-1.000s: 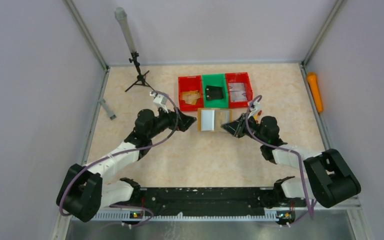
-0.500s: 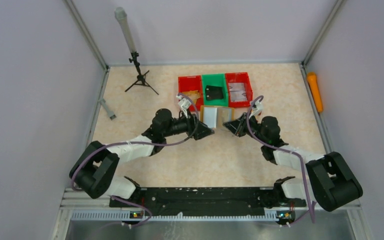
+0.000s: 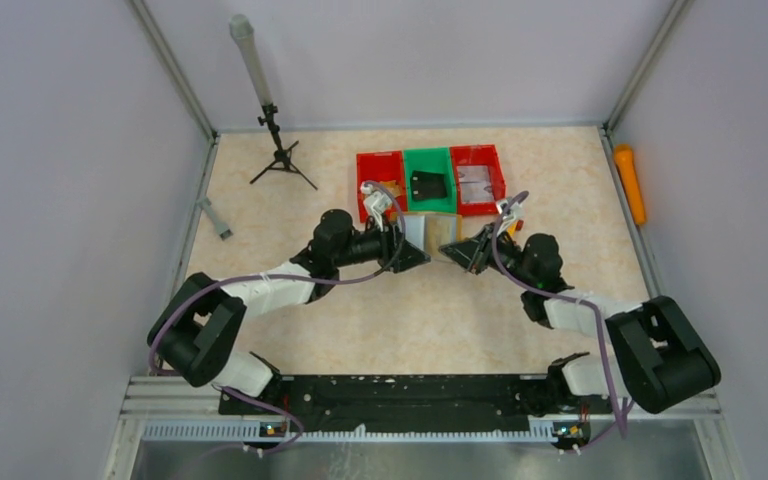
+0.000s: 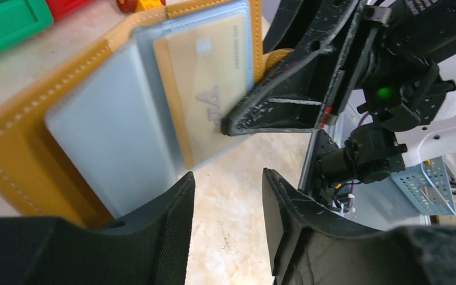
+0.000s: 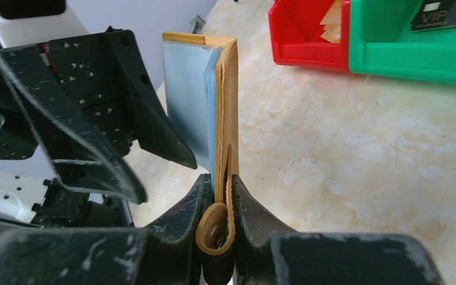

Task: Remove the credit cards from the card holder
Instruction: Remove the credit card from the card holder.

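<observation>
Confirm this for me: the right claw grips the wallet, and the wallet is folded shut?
No. The right gripper does grip the wallet, but the wallet is open, not folded shut; the left wrist view shows its sleeves and a card.

The card holder (image 3: pixel 428 232) sits between the left gripper (image 3: pixel 412 257), on its left, and the right gripper (image 3: pixel 452 249), on its right, just before a row of three bins (image 3: pixel 430 152). A card (image 4: pixel 205 83) sits in its pocket on the right gripper's side, and more cards (image 3: pixel 384 193) lie in the left bin (image 3: pixel 364 185). A tripod (image 3: pixel 278 150) stands at the back left.
</observation>
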Robot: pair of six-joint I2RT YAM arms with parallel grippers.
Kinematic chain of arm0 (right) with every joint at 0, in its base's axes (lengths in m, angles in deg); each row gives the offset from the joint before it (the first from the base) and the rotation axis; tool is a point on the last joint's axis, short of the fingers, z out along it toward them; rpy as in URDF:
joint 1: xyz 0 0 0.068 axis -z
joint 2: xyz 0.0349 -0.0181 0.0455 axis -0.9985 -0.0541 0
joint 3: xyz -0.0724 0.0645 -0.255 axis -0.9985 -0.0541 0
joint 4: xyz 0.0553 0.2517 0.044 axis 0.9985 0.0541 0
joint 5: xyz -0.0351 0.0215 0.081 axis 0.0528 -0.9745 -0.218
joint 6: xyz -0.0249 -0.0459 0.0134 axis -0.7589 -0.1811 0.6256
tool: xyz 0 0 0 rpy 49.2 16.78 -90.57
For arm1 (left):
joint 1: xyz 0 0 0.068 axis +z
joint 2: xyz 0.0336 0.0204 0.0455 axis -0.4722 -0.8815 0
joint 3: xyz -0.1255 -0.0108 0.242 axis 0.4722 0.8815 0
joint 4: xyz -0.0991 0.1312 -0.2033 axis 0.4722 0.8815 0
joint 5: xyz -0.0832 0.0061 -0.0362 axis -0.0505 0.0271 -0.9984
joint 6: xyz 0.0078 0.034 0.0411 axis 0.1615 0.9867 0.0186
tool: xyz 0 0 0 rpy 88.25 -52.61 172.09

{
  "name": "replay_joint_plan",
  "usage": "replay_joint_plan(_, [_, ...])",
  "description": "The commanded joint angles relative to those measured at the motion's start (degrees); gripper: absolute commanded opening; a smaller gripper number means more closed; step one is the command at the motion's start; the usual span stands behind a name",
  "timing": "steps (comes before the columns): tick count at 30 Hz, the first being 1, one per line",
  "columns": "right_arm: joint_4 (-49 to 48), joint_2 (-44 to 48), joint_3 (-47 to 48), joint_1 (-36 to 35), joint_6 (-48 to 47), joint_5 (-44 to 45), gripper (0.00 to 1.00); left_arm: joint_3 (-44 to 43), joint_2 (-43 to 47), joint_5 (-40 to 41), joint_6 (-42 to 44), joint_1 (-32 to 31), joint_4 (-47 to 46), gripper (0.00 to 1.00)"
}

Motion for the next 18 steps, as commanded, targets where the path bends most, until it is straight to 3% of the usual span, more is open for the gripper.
replay_joint_plan(1, [-11.23,-3.08,0.33,-0.09,3.56,-5.85,0.0,-2.05,-0.23,2.89,1.47,0.18,0.86,0.47])
replay_joint_plan(5, [-16.26,-5.8,0.22,-0.09,6.42,-8.18,0.0,-1.64,0.49,4.23,2.08,0.52,1.17,0.46])
replay_joint_plan(18, [-19.14,-6.11,-0.12,-0.08,7.28,-9.53,0.03,-0.64,-0.13,0.93,-1.36,3.34,-1.76,0.48])
